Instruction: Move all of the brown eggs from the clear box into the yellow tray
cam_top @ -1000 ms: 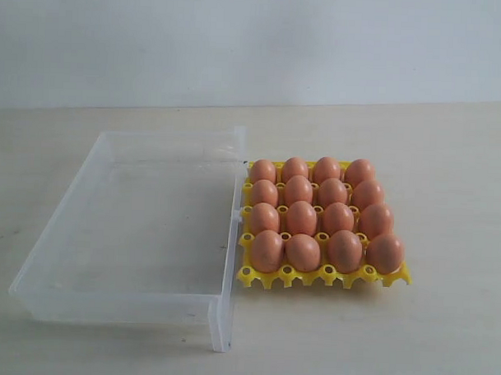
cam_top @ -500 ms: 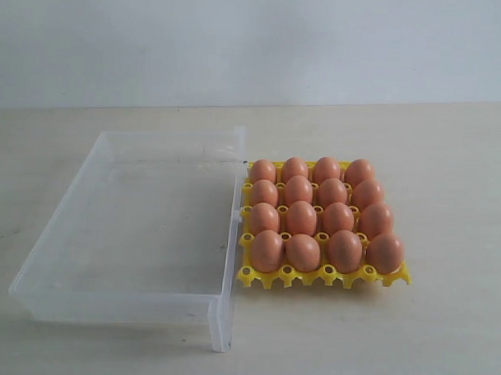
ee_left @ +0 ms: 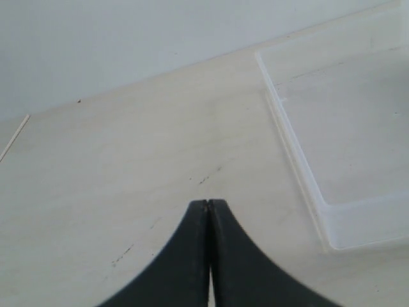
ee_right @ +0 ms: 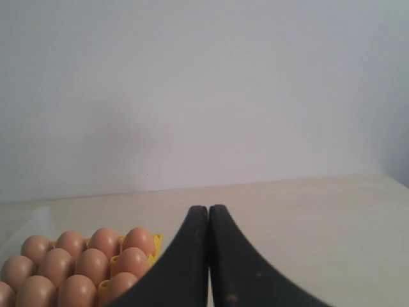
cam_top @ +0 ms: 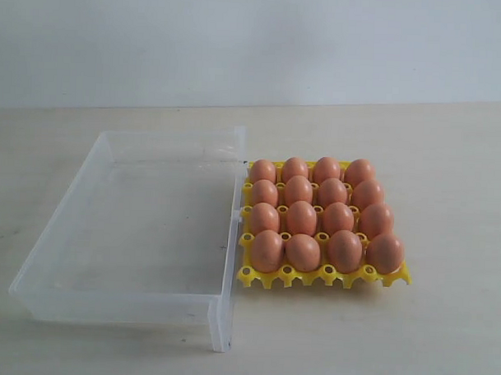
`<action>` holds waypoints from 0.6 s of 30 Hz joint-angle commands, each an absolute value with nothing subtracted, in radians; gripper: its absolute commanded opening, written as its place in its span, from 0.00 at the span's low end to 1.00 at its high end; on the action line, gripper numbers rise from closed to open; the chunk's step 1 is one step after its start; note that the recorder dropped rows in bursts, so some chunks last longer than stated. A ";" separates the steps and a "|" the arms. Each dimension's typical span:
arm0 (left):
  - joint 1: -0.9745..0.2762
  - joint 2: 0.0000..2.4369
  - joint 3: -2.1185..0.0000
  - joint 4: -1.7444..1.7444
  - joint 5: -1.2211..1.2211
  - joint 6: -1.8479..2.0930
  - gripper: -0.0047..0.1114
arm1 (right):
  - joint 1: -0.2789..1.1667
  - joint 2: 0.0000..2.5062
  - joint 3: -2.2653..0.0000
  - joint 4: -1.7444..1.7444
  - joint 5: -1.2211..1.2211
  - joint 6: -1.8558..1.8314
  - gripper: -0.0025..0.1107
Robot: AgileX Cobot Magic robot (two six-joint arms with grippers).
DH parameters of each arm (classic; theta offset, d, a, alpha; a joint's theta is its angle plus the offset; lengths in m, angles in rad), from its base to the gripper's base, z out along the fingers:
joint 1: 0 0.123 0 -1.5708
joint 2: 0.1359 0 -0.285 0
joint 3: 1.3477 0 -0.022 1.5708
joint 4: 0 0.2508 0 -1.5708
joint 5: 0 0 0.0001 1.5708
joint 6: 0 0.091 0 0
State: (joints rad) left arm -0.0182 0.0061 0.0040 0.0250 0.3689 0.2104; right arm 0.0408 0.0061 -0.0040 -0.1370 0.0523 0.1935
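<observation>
All sixteen brown eggs (cam_top: pixel 301 218) sit in the yellow tray (cam_top: pixel 325 276), four rows of four, one egg to each cup. The tray lies just right of centre in the exterior view, on the pale counter (cam_top: pixel 447 203). The clear box (cam_top: pixel 115 306) fills the left and centre of that view, and its right wall stands just beside the tray's left edge. The left claw (ee_left: pixel 208 204) is closed, its two dark fingers pressed together over bare counter, with a corner of the box nearby. The right claw (ee_right: pixel 208 210) is also closed and grips nothing, with the eggs in their tray close beside it.
</observation>
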 commanded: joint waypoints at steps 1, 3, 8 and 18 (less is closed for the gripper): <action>-0.020 0.000 0.000 0.025 0.363 0.205 0.04 | 0.035 0.000 0.000 -0.084 0.059 0.155 0.02; -0.020 0.000 0.000 0.025 0.363 0.205 0.04 | 0.035 0.000 0.000 -0.047 0.059 0.103 0.02; -0.020 0.000 0.000 0.025 0.363 0.205 0.04 | 0.035 0.000 0.000 0.052 0.059 -0.021 0.02; -0.020 0.000 0.000 0.025 0.363 0.205 0.04 | 0.035 0.000 0.000 0.050 0.059 -0.019 0.02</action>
